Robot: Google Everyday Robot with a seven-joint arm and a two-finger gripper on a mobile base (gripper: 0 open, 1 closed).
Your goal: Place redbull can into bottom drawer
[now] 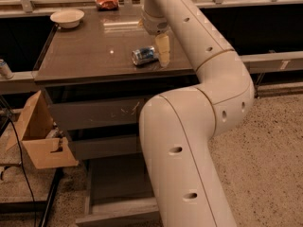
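The redbull can [143,56] lies on its side on the brown cabinet top [94,51], near the front right edge. My gripper [163,52] hangs down from the wrist right beside the can's right end, close to or touching it. The bottom drawer [112,183] is pulled out low at the cabinet's foot. Its shallow grey tray shows, and my big white arm covers its right part.
A white bowl [67,18] and a red-orange snack bag [107,2] sit at the back of the top. The top drawer front with white scratches [99,113] and the middle drawer [102,146] are shut. A cardboard box [40,137] stands left of the cabinet.
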